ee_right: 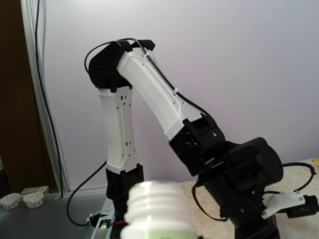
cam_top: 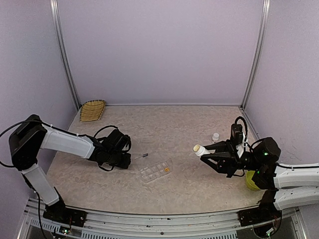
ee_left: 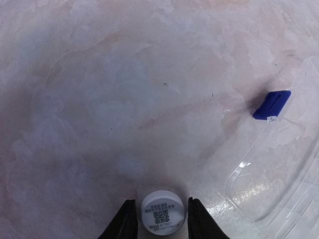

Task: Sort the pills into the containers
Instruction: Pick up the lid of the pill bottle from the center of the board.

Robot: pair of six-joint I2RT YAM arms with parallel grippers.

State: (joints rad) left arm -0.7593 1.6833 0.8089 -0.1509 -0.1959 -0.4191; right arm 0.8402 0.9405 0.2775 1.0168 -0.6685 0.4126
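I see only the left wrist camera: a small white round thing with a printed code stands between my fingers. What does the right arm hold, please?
Observer: The right gripper holds an open white bottle sideways above the table, its mouth pointing to the robot's left.
Operator: Are there pills in the organizer? I see only a clear edge of it.
Observer: Yes. The top view shows orange-yellow pills in a cell at the right end of the organizer.
Operator: Is any other bottle nearby?
Observer: A small white round object stands on the table beyond the right gripper, apart from it.
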